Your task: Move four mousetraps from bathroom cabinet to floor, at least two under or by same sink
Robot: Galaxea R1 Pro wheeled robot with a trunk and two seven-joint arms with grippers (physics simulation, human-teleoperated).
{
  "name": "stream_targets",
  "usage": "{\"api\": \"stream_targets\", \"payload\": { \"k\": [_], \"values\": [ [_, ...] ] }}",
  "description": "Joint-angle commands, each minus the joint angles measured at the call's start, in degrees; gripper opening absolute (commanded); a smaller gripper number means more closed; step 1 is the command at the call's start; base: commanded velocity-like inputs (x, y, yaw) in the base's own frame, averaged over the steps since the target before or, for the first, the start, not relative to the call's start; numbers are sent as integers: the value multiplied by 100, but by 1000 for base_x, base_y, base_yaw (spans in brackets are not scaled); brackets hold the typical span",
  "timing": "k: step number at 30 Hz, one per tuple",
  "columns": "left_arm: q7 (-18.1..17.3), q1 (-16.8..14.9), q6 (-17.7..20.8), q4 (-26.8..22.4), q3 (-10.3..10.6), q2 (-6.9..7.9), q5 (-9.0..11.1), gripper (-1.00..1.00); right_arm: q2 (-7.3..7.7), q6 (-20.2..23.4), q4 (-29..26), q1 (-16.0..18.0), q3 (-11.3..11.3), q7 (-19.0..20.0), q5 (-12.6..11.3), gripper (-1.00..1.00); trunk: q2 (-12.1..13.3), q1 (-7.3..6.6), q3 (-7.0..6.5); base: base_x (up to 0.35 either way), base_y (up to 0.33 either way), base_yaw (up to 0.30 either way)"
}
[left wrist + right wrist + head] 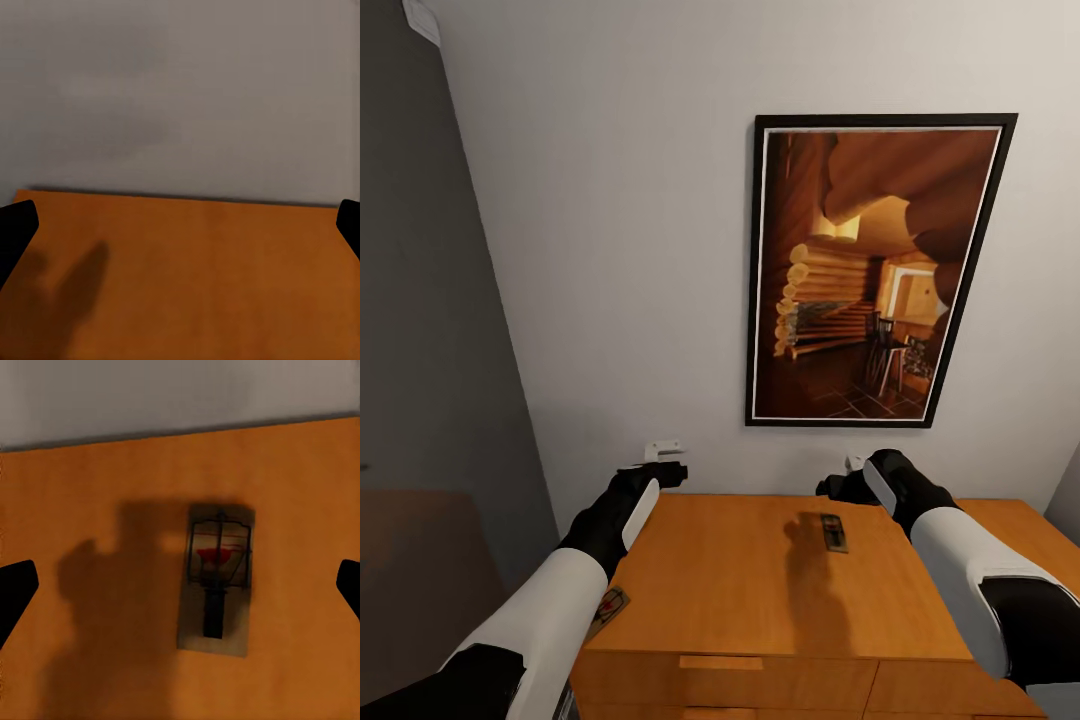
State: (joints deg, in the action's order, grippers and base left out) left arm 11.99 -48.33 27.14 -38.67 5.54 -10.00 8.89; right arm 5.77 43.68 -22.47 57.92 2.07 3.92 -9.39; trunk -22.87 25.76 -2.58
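Observation:
One mousetrap [834,532] lies flat on the orange-brown cabinet [740,570] top, toward its back right. In the right wrist view this mousetrap [217,577] shows its dark wire and red mark, on the cabinet top [90,495]. My right gripper [853,465] hovers just behind and above it, open [180,592], with nothing held. A second mousetrap [607,607] sits at the cabinet's left edge, partly hidden by my left forearm. My left gripper [663,452] hangs open [180,232] over the back left of the cabinet top [195,277], empty.
A white wall rises directly behind the cabinet, with a dark-framed picture [875,270] hung above it. A grey wall panel [430,350] stands at the left. A drawer's wooden bar handle [720,662] shows on the cabinet front.

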Motion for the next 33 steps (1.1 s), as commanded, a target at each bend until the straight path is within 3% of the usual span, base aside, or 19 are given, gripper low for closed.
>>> {"api": "stream_targets", "payload": {
  "k": [1, 16, 33],
  "values": [
    [49, -1, 19, -6, 15, 0, 61, 100, 3, 23, -6, 0, 20, 4, -26, 100, -5, 2, 3, 0, 0, 0],
    [49, -1, 19, -2, 15, 0, 60, 100, 1, 10, -3, 0, 22, -40, 7, 100, -5, 2, 3, 0, 0, 0],
    [49, -1, 19, -2, 16, 0, 61, 100, 2, 3, -3, 0, 34, -363, 5, 100, -5, 2, 3, 0, 0, 0]
  ]
}}
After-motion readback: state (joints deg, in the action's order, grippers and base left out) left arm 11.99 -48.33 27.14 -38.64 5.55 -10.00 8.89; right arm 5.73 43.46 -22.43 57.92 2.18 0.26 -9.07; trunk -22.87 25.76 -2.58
